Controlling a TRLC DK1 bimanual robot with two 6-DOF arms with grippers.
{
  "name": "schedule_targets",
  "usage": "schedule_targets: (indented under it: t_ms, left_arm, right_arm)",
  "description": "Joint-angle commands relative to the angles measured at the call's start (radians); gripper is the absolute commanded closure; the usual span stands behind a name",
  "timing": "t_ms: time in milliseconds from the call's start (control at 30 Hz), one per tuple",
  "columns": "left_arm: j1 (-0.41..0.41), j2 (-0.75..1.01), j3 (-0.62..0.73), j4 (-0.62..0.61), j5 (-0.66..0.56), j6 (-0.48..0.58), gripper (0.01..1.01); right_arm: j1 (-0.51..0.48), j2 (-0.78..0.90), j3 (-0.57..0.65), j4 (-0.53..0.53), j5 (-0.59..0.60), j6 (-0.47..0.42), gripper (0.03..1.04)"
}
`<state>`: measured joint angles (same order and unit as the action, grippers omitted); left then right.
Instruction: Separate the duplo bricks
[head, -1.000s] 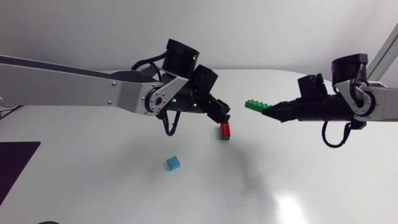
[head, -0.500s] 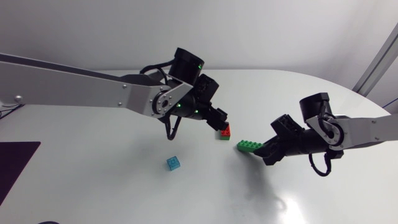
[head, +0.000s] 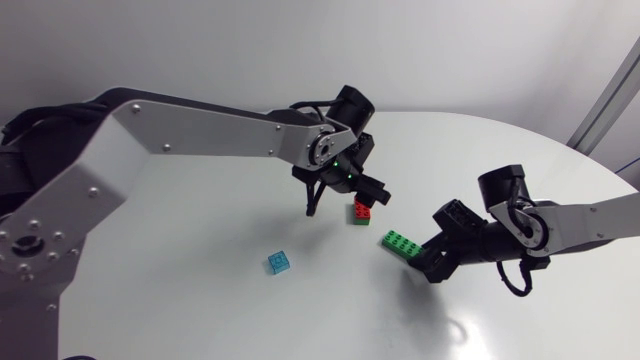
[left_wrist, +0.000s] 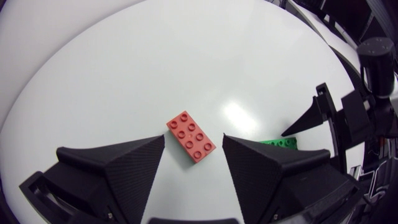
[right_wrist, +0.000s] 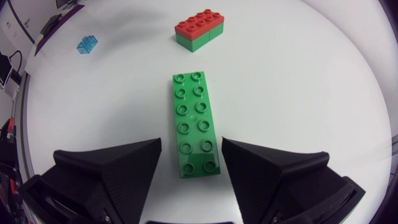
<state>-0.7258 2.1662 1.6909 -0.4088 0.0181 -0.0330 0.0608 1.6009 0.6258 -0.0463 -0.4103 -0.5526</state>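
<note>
Bright, even light falls from overhead on the white table (head: 200, 280). In the head view a pale glare patch (head: 462, 335) sits on it toward 5 o'clock. A soft, faint shadow (head: 408, 288) spreads beneath the right gripper (head: 424, 264) at about 4 o'clock. In the left wrist view a bright reflection (left_wrist: 239, 115) lies on the tabletop just beyond the red brick (left_wrist: 191, 136). In the right wrist view the matte black fingers (right_wrist: 109, 168) read dark with little surface detail, while the long green brick (right_wrist: 196, 121) carries a slight sheen.
</note>
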Motion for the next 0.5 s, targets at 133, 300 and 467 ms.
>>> schedule_targets:
  t_ms: [133, 300, 467]
  left_arm:
    - [-0.014, 0.17, 0.207, -0.136, -0.056, -0.108, 0.377]
    - [-0.029, 0.299, 0.423, -0.329, -0.11, -0.157, 0.377]
    - [-0.044, 0.374, 0.549, -0.427, -0.147, -0.179, 0.377]
  right_arm:
    - [-0.006, -0.084, -0.049, -0.017, 0.008, -0.018, 0.12]
    - [-0.021, -0.153, -0.074, -0.03, 0.007, -0.01, 0.12]
    - [-0.029, -0.197, -0.101, -0.041, 0.001, -0.009, 0.12]
